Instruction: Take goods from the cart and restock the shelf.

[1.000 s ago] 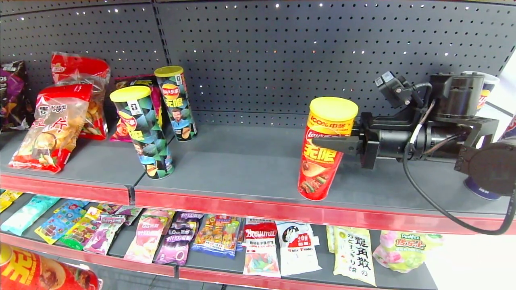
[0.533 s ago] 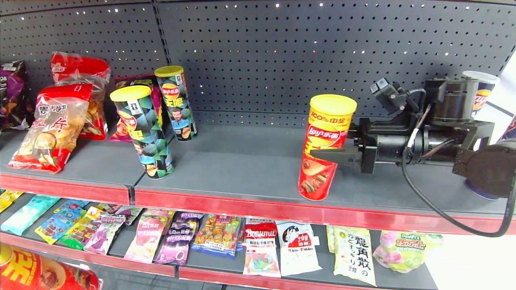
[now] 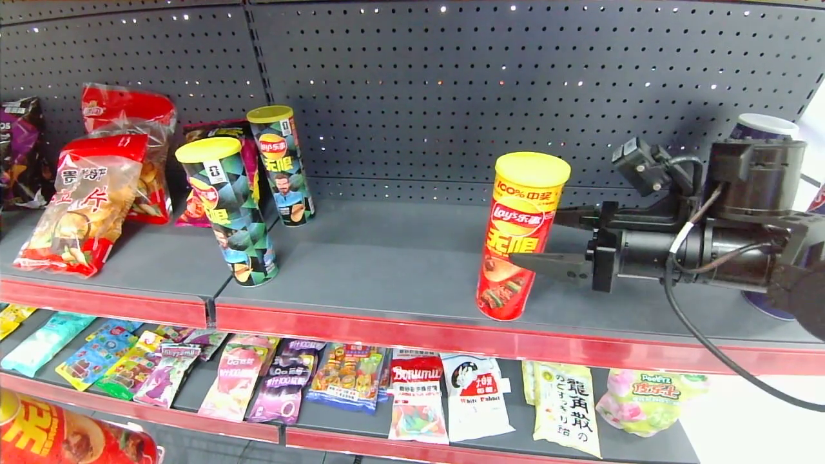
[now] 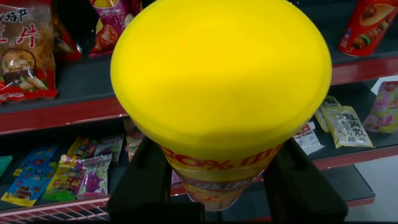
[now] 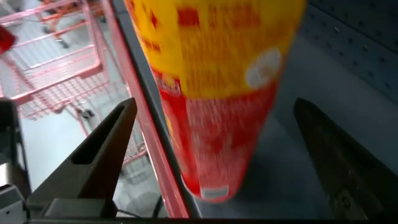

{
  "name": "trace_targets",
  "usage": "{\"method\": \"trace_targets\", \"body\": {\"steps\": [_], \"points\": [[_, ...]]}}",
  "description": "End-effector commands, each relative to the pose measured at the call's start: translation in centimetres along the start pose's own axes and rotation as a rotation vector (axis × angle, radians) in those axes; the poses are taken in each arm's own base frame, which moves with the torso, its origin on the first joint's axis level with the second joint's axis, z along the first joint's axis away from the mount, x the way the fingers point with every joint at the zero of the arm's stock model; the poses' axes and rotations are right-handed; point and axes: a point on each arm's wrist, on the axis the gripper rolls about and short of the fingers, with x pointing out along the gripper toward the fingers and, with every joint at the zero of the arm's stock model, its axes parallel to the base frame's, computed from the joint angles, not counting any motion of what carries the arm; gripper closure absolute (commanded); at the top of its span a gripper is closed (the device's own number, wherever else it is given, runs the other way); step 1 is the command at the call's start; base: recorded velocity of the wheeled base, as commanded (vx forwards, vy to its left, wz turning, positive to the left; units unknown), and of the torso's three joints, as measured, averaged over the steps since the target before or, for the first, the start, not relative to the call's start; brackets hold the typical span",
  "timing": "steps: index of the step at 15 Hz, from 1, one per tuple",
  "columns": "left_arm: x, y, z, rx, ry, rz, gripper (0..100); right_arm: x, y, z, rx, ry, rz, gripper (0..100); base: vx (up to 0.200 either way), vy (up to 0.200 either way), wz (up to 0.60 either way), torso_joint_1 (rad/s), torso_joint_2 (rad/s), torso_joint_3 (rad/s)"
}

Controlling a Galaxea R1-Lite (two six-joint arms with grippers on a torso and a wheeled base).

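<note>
A red chip can point(image 3: 521, 240) with a yellow lid stands upright near the front of the grey shelf point(image 3: 399, 258). My right gripper point(image 3: 540, 238) is open just right of the can, one finger in front of it and one behind, neither pressing it. In the right wrist view the can point(image 5: 211, 99) rises between the spread fingers point(image 5: 102, 152), with gaps on both sides. My left gripper point(image 4: 221, 186) is shut on a second red can point(image 4: 221, 81) with a yellow lid, held low in front of the shelves; that can point(image 3: 64, 438) also appears in the head view's lower left corner.
Two patterned cans point(image 3: 227, 209) point(image 3: 281, 164) and snack bags point(image 3: 84, 200) fill the shelf's left part. A dark blue chip can with a white lid stands behind the right arm. Candy bags point(image 3: 348, 377) line the lower shelf. A pink cart point(image 5: 56, 74) stands below. Shelf room lies between the cans.
My right gripper let go of the red can, spread its fingers and drew back to the right. The can stays standing on the shelf.
</note>
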Motion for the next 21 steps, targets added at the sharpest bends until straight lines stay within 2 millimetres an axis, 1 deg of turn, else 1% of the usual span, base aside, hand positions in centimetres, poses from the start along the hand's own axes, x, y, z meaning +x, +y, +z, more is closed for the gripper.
{"method": "trace_targets", "body": {"steps": [1, 3, 4, 5, 6, 7, 8, 10, 16, 21], "points": [[0.0, 0.0, 0.0, 0.000, 0.002, -0.001, 100, -1.8, 2.3, 0.6, 0.006, -0.009, -0.064, 0, 0.000, 0.000, 0.00, 0.000, 0.00, 0.000], [0.1, 0.0, -0.1, -0.001, 0.005, -0.002, 100, -1.9, 4.1, 0.9, 0.075, -0.011, -0.121, 0, 0.000, 0.000, 0.00, 0.000, 0.00, 0.000], [0.0, 0.0, -0.1, -0.001, 0.003, -0.002, 100, -1.4, 5.6, 1.3, 0.142, -0.017, -0.153, 0, 0.000, 0.000, 0.00, 0.000, 0.00, 0.000], [0.0, 0.0, -0.1, -0.001, 0.003, -0.002, 100, -1.0, 6.4, 1.6, 0.169, -0.028, -0.175, 0, 0.000, 0.000, 0.00, 0.000, 0.00, 0.000], [0.0, 0.0, -0.1, 0.000, 0.002, -0.001, 100, -0.5, 6.7, 1.5, 0.165, -0.041, -0.198, 0, 0.000, 0.000, 0.00, 0.000, 0.00, 0.000], [0.0, 0.0, -0.1, 0.000, 0.002, 0.000, 100, -0.1, 6.8, 1.2, 0.163, -0.043, -0.209, 0, 0.000, 0.000, 0.00, 0.000, 0.00, 0.000], [0.0, 0.0, -0.1, 0.000, 0.002, 0.000, 100, 0.9, 7.0, 0.7, 0.153, -0.058, -0.248, 0, 0.000, 0.000, 0.00, 0.000, 0.00, 0.000], [0.0, 0.0, -0.1, 0.000, 0.001, 0.000, 100, 1.9, 7.1, 0.3, 0.151, -0.065, -0.293, 0, 0.000, 0.000, 0.00, 0.000, 0.00, 0.000], [0.0, 0.0, -0.1, 0.000, 0.002, 0.000, 100, 3.2, 6.8, -0.4, 0.156, -0.033, -0.292, 0, 0.000, 0.000, 0.00, 0.000, 0.00, 0.000], [0.0, 0.0, -0.1, 0.000, 0.002, 0.000, 100, 3.4, 5.8, -1.1, 0.166, -0.014, -0.323, 0, 0.000, 0.000, 0.00, 0.000, 0.00, 0.000]]}}
